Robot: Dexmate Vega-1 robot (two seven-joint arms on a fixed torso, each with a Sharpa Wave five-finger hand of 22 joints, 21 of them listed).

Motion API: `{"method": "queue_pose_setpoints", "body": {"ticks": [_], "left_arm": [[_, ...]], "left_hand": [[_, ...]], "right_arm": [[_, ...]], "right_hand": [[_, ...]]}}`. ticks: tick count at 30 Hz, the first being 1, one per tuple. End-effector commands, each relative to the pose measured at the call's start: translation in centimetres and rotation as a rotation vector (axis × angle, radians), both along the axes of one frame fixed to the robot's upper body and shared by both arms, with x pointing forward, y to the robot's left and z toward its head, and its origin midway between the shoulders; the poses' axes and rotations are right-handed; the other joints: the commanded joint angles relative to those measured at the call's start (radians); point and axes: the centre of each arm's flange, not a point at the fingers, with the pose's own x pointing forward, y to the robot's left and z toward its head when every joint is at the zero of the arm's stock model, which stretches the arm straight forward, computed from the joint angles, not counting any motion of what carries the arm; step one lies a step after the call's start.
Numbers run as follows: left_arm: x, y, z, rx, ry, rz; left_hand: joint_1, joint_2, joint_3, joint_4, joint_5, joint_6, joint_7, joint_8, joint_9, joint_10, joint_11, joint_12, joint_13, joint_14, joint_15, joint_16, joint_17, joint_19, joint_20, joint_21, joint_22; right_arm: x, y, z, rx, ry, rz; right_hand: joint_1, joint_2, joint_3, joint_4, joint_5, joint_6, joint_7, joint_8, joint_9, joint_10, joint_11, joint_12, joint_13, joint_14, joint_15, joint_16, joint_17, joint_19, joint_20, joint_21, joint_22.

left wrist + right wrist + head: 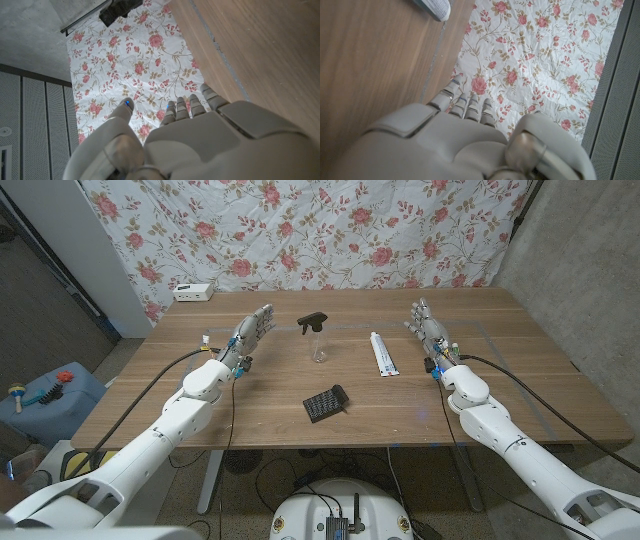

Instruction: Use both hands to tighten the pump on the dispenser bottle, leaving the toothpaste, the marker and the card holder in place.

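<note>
— So, how do the hands stand?
— Left hand (248, 335) is empty, fingers straight and slightly apart; right hand (429, 322) the same, holding nothing.
— And the dispenser bottle (317, 337)?
— Upright between the two hands, nearer the left one, touched by neither. Its black pump (312, 321) sits on top.
— Anything beside the right hand?
— The toothpaste (382, 354) lies just inward of it. The black card holder (326, 403) lies nearer the robot than both hands, on the wooden table (520, 370).

Head camera overlooks the table (420, 395); wrist cameras (both close) share the floral cloth (145, 65).
</note>
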Motion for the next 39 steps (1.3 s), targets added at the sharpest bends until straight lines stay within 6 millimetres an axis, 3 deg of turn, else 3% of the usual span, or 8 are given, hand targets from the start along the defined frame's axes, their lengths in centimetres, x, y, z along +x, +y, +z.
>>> {"method": "queue_pose_setpoints", "body": {"ticks": [1, 4, 8, 21, 24, 30, 32, 39], "left_arm": [[-1.0, 0.2, 0.2, 0.090, -0.018, -0.006], [-1.2, -0.1, 0.1, 0.104, -0.012, -0.007], [-1.5, -0.6, 0.1, 0.148, -0.016, -0.004], [-2.8, -1.1, -0.1, 0.236, -0.034, 0.045], [-3.0, -1.3, -0.3, 0.244, -0.027, 0.056], [-3.2, -1.7, -0.7, 0.254, -0.024, 0.085], [-3.2, -1.9, -0.7, 0.263, -0.026, 0.080], [-3.2, -2.3, -0.8, 0.285, -0.036, 0.085]], "left_hand": [[0.012, -0.028, -0.004, -0.022, 0.003, -0.002, -0.009, 0.003, 0.003, 0.003, -0.012, -0.001, 0.002, -0.002, -0.012, 0.001, 0.004, 0.006, -0.010, -0.009, 0.003], [0.036, -0.048, -0.008, -0.050, 0.008, -0.017, -0.026, 0.002, 0.004, -0.002, -0.024, -0.003, 0.003, -0.003, -0.020, 0.001, 0.004, 0.007, -0.009, -0.015, 0.003], [0.048, -0.053, -0.008, -0.061, 0.010, -0.023, -0.029, 0.001, 0.004, -0.009, -0.028, -0.005, 0.003, -0.007, -0.023, 0.000, 0.004, 0.005, -0.010, -0.018, 0.003], [0.138, -0.110, -0.020, -0.137, 0.028, -0.032, -0.040, 0.010, 0.005, -0.007, -0.054, -0.001, 0.003, -0.001, -0.047, 0.004, 0.005, -0.022, -0.011, -0.035, 0.004], [0.190, -0.126, -0.023, -0.155, 0.040, -0.032, -0.044, 0.012, 0.004, -0.004, -0.058, 0.000, 0.003, 0.000, -0.049, 0.004, 0.005, -0.089, 0.023, -0.048, 0.004], [0.256, -0.143, -0.032, -0.158, 0.054, -0.041, -0.051, 0.010, 0.004, -0.010, -0.066, -0.001, 0.003, 0.000, -0.052, 0.004, 0.005, -0.184, 0.067, -0.051, 0.006], [0.274, -0.146, -0.035, -0.156, 0.057, -0.043, -0.050, 0.010, 0.004, -0.010, -0.066, -0.001, 0.003, 0.002, -0.054, 0.005, 0.005, -0.228, 0.069, -0.053, 0.006], [0.299, -0.153, -0.041, -0.155, 0.062, -0.051, -0.053, 0.008, 0.005, -0.013, -0.068, -0.001, 0.003, 0.006, -0.057, 0.006, 0.005, -0.277, 0.071, -0.051, 0.006]], "right_arm": [[0.0, 0.2, -0.6, 0.021, -0.001, -0.004], [0.0, 0.1, -0.6, 0.023, 0.002, -0.007], [-0.1, -0.1, -0.8, 0.029, 0.004, -0.017], [-0.1, -0.4, -0.6, 0.030, 0.015, -0.040], [-0.1, -0.4, -0.8, 0.033, 0.018, -0.041], [-0.1, -0.4, -0.9, 0.041, 0.018, -0.045], [-0.2, -0.4, -0.9, 0.041, 0.016, -0.045], [-0.2, -0.5, -0.9, 0.044, 0.014, -0.049]], "right_hand": [[-0.004, 0.000, 0.004, 0.002, 0.004, 0.012, 0.004, 0.006, 0.001, 0.012, 0.001, 0.004, 0.004, 0.003, -0.013, 0.007, 0.002, 0.011, -0.047, 0.005, 0.005], [-0.005, 0.000, 0.005, 0.002, 0.004, 0.012, 0.003, 0.006, 0.001, 0.012, -0.005, 0.004, 0.004, 0.004, -0.013, 0.007, 0.002, 0.010, -0.050, 0.004, 0.005], [-0.007, 0.001, 0.007, 0.003, 0.004, 0.012, 0.005, 0.006, 0.001, 0.016, -0.011, 0.004, 0.004, 0.004, -0.015, 0.007, 0.002, 0.010, -0.052, 0.004, 0.005], [-0.010, 0.003, 0.011, 0.003, 0.005, 0.019, 0.008, 0.007, 0.001, 0.024, -0.007, 0.006, 0.004, 0.009, -0.018, 0.009, 0.002, 0.012, -0.054, 0.004, 0.005], [-0.011, 0.003, 0.012, 0.003, 0.006, 0.019, 0.008, 0.007, 0.001, 0.025, -0.008, 0.005, 0.004, 0.010, -0.018, 0.009, 0.002, 0.012, -0.053, 0.004, 0.005], [-0.012, 0.003, 0.013, 0.003, 0.006, 0.022, 0.009, 0.008, 0.001, 0.027, -0.009, 0.005, 0.004, 0.012, -0.017, 0.009, 0.002, 0.012, -0.053, 0.004, 0.005], [-0.012, 0.003, 0.014, 0.003, 0.006, 0.022, 0.009, 0.008, 0.001, 0.027, -0.006, 0.005, 0.004, 0.012, -0.018, 0.009, 0.002, 0.012, -0.054, 0.004, 0.005], [-0.013, 0.003, 0.016, 0.003, 0.006, 0.026, 0.010, 0.009, 0.001, 0.029, -0.005, 0.005, 0.004, 0.012, -0.018, 0.009, 0.002, 0.012, -0.054, 0.004, 0.005]]}}
